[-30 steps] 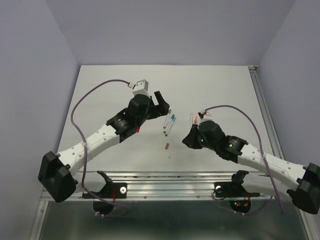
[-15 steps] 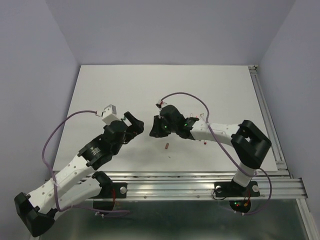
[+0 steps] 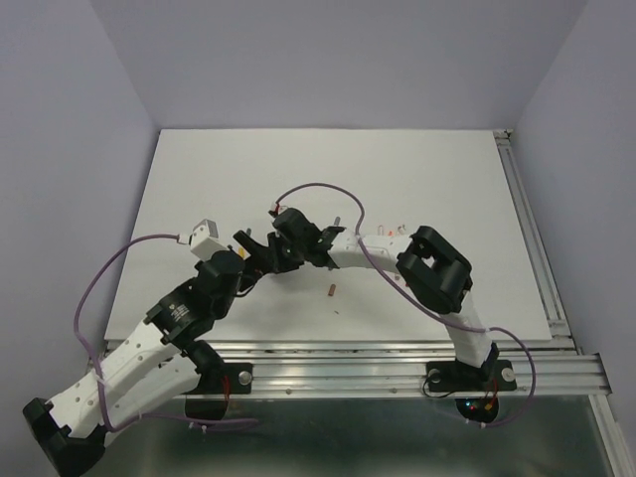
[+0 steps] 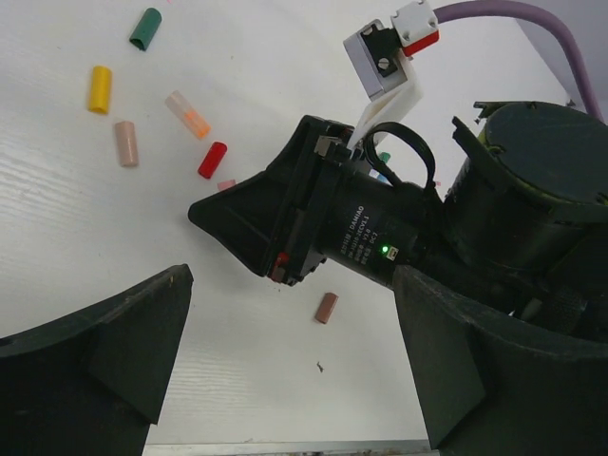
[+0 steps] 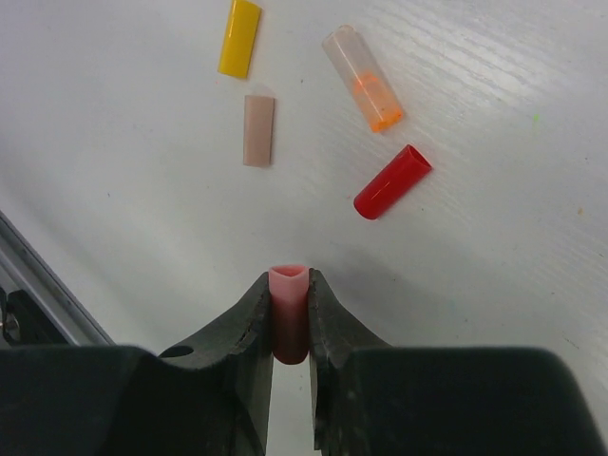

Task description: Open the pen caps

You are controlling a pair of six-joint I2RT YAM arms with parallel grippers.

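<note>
My right gripper (image 5: 289, 280) is shut on a pink pen cap (image 5: 289, 318), which stands upright between its fingertips just above the table. On the table beyond it lie loose pen caps: red (image 5: 392, 181), clear orange (image 5: 363, 79), pale pink (image 5: 258, 130) and yellow (image 5: 239, 38). The left wrist view adds a green cap (image 4: 145, 28) and a brown cap (image 4: 326, 308). My left gripper (image 4: 294, 380) stands wide open with nothing in it, facing the right gripper's black body (image 4: 323, 228). In the top view the two grippers meet left of centre (image 3: 263, 253). The pens are partly hidden behind the right arm.
The right arm (image 3: 378, 248) stretches across the middle of the white table (image 3: 447, 179) from its folded elbow (image 3: 432, 268). A metal rail (image 3: 378, 358) runs along the near edge. The brown cap (image 3: 332, 291) lies alone just in front of the arm.
The right arm has swung far to the left across the table, still gripping the pink cap. The left arm has pulled back toward the near left, its gripper staying open.
</note>
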